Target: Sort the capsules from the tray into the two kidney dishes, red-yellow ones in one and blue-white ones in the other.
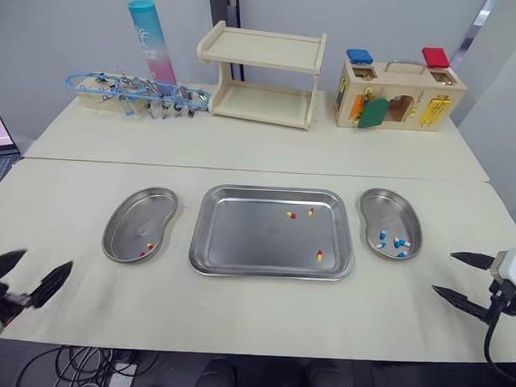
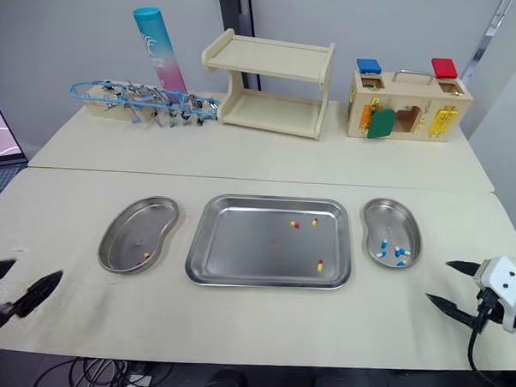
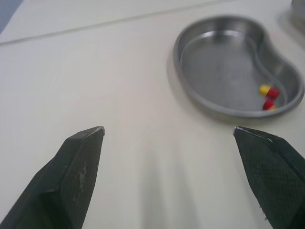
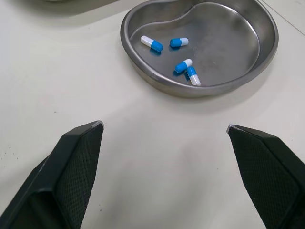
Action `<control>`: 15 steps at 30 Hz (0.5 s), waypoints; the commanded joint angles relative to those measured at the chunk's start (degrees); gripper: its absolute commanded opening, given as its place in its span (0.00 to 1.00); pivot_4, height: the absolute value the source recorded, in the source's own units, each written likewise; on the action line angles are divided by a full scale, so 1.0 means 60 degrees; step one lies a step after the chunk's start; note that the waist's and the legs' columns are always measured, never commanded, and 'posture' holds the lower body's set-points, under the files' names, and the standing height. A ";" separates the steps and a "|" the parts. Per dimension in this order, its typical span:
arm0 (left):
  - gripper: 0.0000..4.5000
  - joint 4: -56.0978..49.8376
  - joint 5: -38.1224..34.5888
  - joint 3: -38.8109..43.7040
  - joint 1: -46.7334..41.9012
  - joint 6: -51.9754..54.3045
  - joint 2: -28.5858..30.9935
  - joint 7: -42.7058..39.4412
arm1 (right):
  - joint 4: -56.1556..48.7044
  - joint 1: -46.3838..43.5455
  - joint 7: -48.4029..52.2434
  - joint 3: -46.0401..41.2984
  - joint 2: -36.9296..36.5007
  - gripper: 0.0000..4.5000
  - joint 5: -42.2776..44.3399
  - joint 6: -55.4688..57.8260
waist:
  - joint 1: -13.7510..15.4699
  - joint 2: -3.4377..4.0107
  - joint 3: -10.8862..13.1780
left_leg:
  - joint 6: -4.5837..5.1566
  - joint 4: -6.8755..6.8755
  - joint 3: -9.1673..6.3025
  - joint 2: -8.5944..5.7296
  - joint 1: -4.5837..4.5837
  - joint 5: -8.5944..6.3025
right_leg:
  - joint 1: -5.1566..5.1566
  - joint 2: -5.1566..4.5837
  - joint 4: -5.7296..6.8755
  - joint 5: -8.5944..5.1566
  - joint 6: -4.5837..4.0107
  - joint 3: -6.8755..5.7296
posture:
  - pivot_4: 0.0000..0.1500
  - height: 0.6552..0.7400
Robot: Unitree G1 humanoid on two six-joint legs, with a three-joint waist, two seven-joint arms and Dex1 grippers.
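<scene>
Both grippers spread wide and empty at the table's near edge; three capsules lie in the tray.

The left gripper (image 1: 48, 261) hovers over bare table, well apart from the left kidney dish (image 1: 130, 226) and its two red-yellow capsules (image 3: 268, 91). The right gripper (image 1: 443, 272) hangs near the right kidney dish (image 1: 390, 218), which holds five blue-white capsules (image 4: 152, 43). The tray (image 1: 243, 231) sits between the dishes, its three capsules (image 1: 319, 255) toward the right rim.
</scene>
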 commanded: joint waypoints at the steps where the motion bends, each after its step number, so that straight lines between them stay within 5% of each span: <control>1: 1.00 0.0261 0.0129 0.0535 0.0068 -0.0459 0.0041 -0.0095 | -0.0127 0.0181 0.0176 -0.0223 -0.0116 0.97 0.0166 -0.0347 | 0.0031 -0.0009 -0.0001 | 0.0000 0.0000 -0.0002 0.0000 -0.0001 0.0000 | 0.0000 0.0000 0.0000 0.0000 0.0000 -0.0002 | 1.00 1.00; 9: 1.00 -0.0010 -0.0087 0.0555 0.0028 -0.0246 0.0080 -0.0186 | -0.0729 0.0576 0.0210 -0.0278 0.0102 0.97 0.0393 -0.0441 | 0.0087 -0.0017 -0.0003 | -0.0002 0.0000 -0.0002 0.0000 -0.0004 -0.0001 | 0.0002 -0.0002 -0.0001 0.0000 0.0001 -0.0003 | 1.00 1.00; 15: 1.00 -0.0810 -0.0086 0.0068 0.0082 -0.0172 0.0353 -0.1016 | -0.3081 0.1550 -0.0341 -0.0088 0.1018 0.97 0.0968 -0.0137 | 0.0094 -0.0018 -0.0004 | -0.0003 -0.0004 -0.0005 0.0000 -0.0008 -0.0001 | 0.0001 -0.0002 0.0000 -0.0001 0.0002 -0.0006 | 1.00 1.00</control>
